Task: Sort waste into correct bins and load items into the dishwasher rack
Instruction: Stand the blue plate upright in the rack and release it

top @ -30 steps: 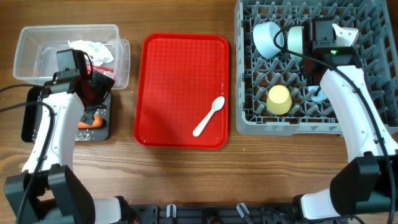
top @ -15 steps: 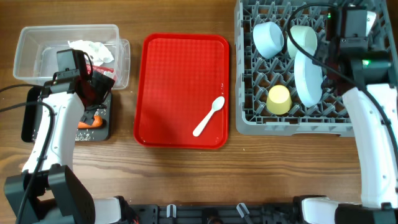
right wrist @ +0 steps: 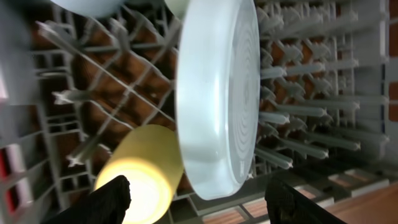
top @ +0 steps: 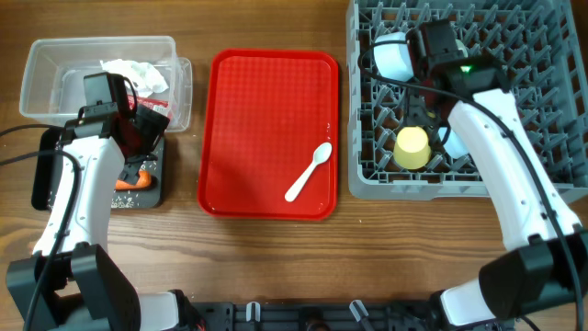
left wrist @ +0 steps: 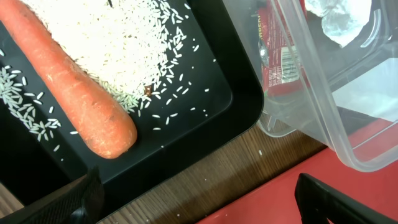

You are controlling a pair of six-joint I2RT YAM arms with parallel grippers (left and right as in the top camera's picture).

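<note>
The light blue plate [right wrist: 217, 93] stands on edge between the pegs of the grey dishwasher rack [top: 533, 138]. My right gripper [right wrist: 198, 190] is open just above the plate, touching nothing. The yellow cup [top: 412, 147] lies beside the plate, and two pale bowls sit at the rack's back. The white spoon [top: 309, 172] lies on the red tray [top: 266, 92]. My left gripper [left wrist: 205, 202] hangs open over the table by the black tray [left wrist: 211, 106], which holds the carrot [left wrist: 74, 93] and rice [left wrist: 112, 43]. The clear tub [top: 55, 83] holds tissue [top: 136, 74] and a red wrapper [left wrist: 277, 53].
My right arm [top: 501, 165] reaches across the rack from the front right and hides part of the plate and the rack floor in the overhead view. The rack's floor lies under the right fingers.
My right gripper has opened and let go of the plate, which now stands in the rack. The right arm has swung left across the rack. The left arm has not moved.
</note>
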